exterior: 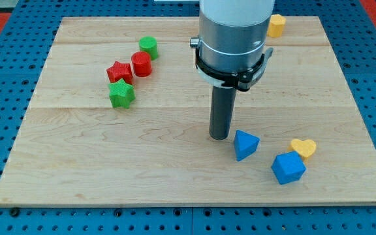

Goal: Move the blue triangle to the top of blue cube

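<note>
The blue triangle (245,144) lies on the wooden board, right of centre toward the view's bottom. The blue cube (288,168) sits a little to its lower right, apart from it. My tip (220,136) rests on the board just left of the blue triangle, close to its left edge or touching it. The rod rises into the arm's grey body at the view's top.
A yellow heart-like block (303,148) touches the blue cube's upper right. Another yellow block (277,25) is at the top right. A green cylinder (148,46), red cylinder (141,64), red star (119,72) and green star (121,94) cluster at upper left.
</note>
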### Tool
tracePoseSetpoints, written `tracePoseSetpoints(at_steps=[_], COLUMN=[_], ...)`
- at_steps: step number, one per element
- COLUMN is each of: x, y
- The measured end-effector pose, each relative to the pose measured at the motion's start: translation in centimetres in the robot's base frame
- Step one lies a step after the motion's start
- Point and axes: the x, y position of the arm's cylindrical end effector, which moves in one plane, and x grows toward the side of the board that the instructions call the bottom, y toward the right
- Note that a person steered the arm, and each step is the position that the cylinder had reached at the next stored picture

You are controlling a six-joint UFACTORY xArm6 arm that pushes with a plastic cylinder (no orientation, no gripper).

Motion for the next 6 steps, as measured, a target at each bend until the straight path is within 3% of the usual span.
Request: tracePoseSetpoints(at_steps=[2, 4, 6], x=[-0.1, -5.8, 3.4], y=[3.7, 1.4, 4.6])
